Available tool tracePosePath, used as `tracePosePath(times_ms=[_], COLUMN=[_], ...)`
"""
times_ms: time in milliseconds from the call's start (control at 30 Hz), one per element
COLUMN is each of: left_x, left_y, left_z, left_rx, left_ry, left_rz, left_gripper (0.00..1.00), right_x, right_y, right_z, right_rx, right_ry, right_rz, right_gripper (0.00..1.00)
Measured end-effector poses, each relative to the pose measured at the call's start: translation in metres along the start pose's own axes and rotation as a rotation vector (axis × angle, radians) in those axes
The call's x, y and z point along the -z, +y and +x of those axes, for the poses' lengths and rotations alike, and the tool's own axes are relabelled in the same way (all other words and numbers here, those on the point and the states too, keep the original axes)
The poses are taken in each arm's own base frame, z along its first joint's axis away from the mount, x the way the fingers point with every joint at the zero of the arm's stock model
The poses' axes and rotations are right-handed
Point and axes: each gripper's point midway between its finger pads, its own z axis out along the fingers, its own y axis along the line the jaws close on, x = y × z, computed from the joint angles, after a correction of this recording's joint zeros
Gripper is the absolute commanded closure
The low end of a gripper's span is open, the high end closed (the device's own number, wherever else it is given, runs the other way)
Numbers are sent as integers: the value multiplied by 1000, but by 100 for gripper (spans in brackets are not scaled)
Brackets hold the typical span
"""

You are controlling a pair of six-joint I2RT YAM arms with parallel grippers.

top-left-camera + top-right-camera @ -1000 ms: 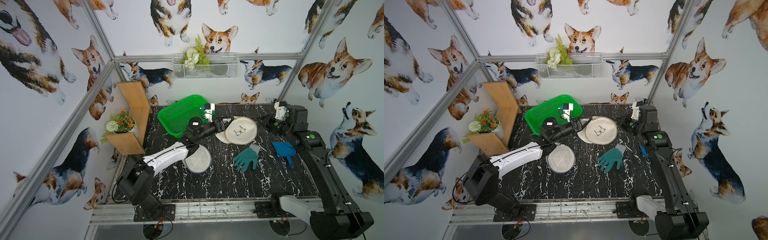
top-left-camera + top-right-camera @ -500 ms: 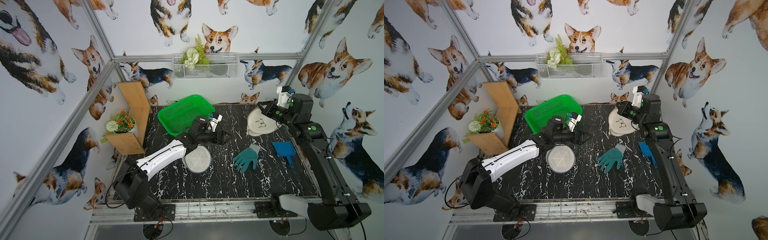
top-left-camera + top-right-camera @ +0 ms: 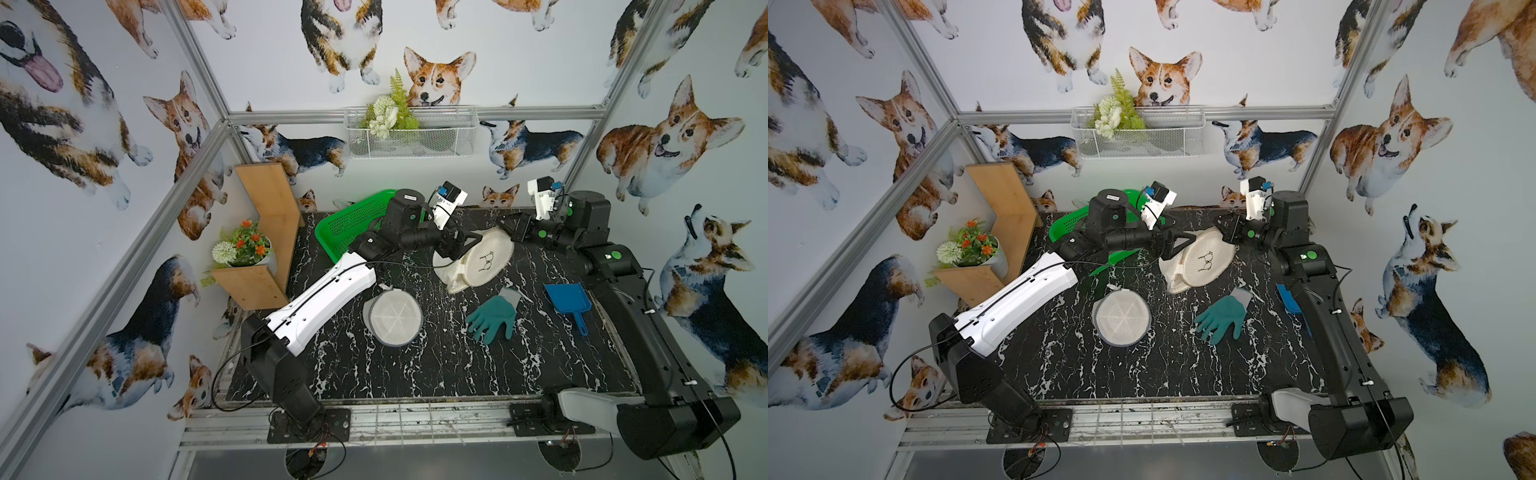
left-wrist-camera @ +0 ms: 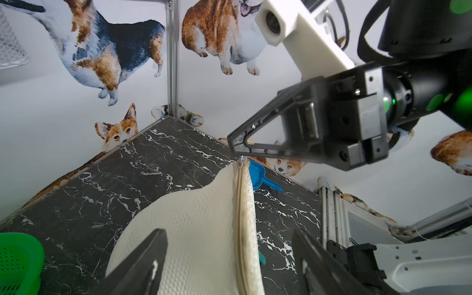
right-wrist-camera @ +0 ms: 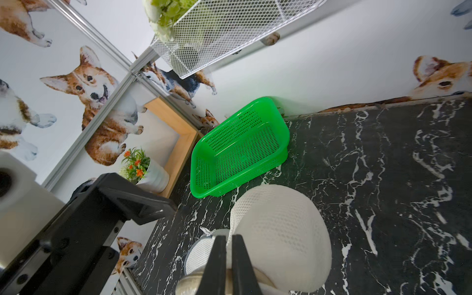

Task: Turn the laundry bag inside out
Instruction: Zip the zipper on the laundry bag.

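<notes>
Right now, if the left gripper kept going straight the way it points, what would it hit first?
The cream mesh laundry bag. Its zipper edge lies in line between the open left gripper's fingers, while the right gripper pinches its far end. Exact depth is hard to judge.

Corgi-print walls (image 3: 270,62) enclose a black marbled tabletop (image 3: 415,374), with a wooden shelf (image 3: 270,199) and a wire basket (image 3: 436,141).

The laundry bag (image 3: 478,266) is a round cream mesh pouch, zipper-rimmed. It stands tilted on edge, right of centre in both top views.
</notes>
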Motion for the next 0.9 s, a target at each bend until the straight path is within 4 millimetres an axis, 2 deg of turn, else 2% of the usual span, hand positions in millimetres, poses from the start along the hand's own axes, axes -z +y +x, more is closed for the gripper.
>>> tracePosePath(times_ms=[200, 467, 533, 800, 867, 900], left_x=[-18, -23, -25, -31, -30, -29], left_y=[0, -15, -14, -10, -11, -12], left_z=[22, 17, 17, 21, 19, 17], left_rx=[59, 132, 151, 194, 190, 186], left_ry=[65, 37, 34, 44, 38, 32], left_rz=[60, 138, 142, 139, 140, 141], left_gripper=[21, 27, 35, 91, 100, 100], right_x=[-4, -7, -7, -7, -6, -5], right_y=[17, 28, 30, 35, 34, 33], right_z=[5, 6, 5, -2, -6, -8], right_rx=[-16, -31, -30, -34, -32, -30], right_ry=[16, 12, 9, -12, -27, -36], right_rz=[-46, -60, -63, -60, -44, -33], right_gripper=[100, 100, 100, 100, 100, 100])
